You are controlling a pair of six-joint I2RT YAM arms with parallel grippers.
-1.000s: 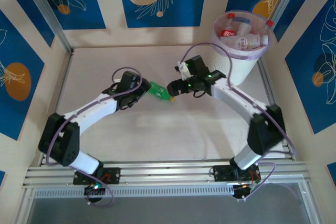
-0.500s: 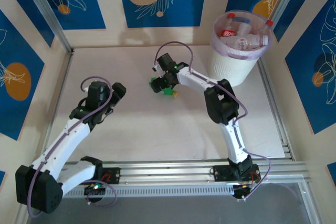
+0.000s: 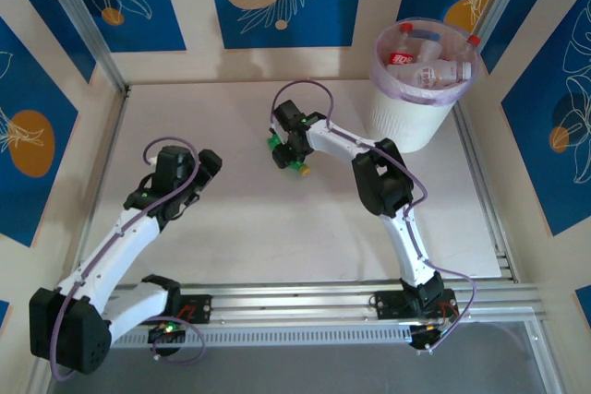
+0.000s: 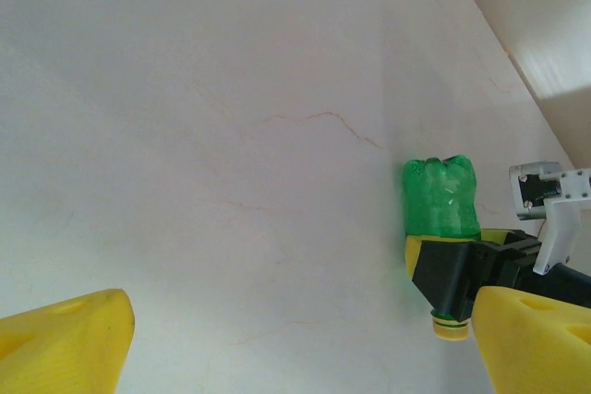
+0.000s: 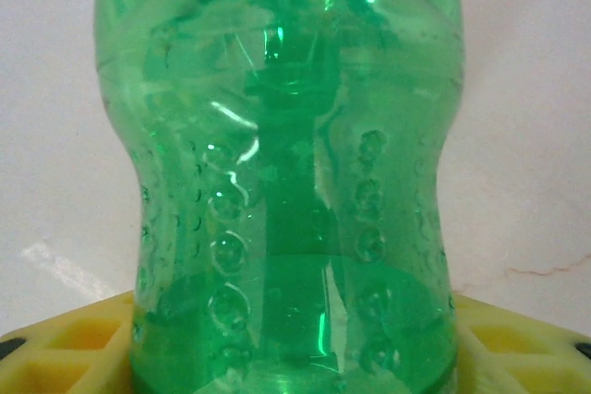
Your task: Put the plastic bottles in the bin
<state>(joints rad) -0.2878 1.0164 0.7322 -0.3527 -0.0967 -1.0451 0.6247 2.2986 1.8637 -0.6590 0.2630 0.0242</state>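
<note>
We note right gripper [image 3: 289, 152] clamped on green bottle [image 5: 277, 182] lying on table [image 3: 231, 228]; left gripper [image 4: 300, 352] spread wide, empty.

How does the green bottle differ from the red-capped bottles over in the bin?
Colour: the green bottle is tinted green with a yellow cap, while the red-capped bottles are clear. Place: the green bottle lies on the table, while the red-capped bottles are piled inside the bin. Contact: the green bottle sits between the right gripper's fingers, and the red-capped bottles lie untouched. All are small plastic bottles.
</note>
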